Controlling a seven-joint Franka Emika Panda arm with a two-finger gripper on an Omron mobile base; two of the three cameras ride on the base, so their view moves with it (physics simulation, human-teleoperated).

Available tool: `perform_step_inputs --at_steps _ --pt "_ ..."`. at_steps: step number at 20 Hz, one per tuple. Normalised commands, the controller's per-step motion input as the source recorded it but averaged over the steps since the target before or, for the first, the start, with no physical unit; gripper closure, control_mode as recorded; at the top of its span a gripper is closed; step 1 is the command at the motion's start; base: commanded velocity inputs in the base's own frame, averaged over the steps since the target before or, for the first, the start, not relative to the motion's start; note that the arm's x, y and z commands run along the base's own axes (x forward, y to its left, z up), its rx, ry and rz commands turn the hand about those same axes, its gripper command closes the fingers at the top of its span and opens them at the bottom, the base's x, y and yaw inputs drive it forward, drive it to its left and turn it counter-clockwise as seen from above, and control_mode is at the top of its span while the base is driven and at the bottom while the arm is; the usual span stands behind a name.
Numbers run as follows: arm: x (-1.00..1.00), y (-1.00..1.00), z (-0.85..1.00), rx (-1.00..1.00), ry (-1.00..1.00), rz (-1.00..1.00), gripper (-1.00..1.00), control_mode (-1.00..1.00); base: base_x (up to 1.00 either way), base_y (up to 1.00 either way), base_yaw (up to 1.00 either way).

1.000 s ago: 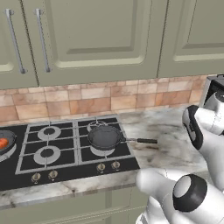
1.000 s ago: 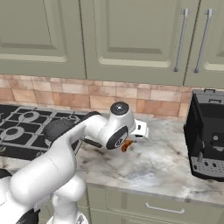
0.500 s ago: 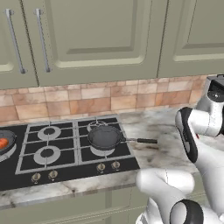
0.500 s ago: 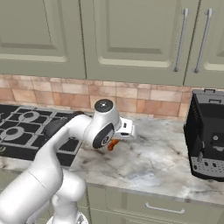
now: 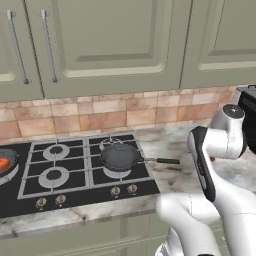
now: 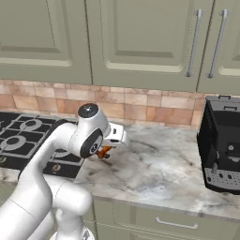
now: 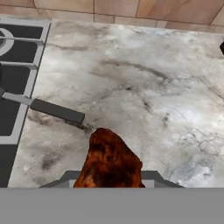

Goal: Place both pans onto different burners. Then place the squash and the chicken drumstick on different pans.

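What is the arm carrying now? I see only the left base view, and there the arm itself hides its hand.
Observer: The chicken drumstick. The hand view shows it held close before the camera.
Operator: Is it over a pan?
Observer: No. In the right base view it hangs above the marble counter, to the right of the cooktop.
Operator: How does it stand to the pan's handle?
Observer: In the hand view the handle reaches out over the counter just beyond the drumstick, and the two are apart.
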Motion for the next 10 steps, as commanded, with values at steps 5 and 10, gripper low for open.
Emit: perform_step_inputs --at_steps 5,10 --pt "-0.01 0.53 0.18 0.03 0.0 0.01 1.0 -1.0 0.0 0.0 0.0" --pt "0.0 0.58 0.02 0.02 0.0 0.02 1.0 -1.0 0.0 0.0 0.0"
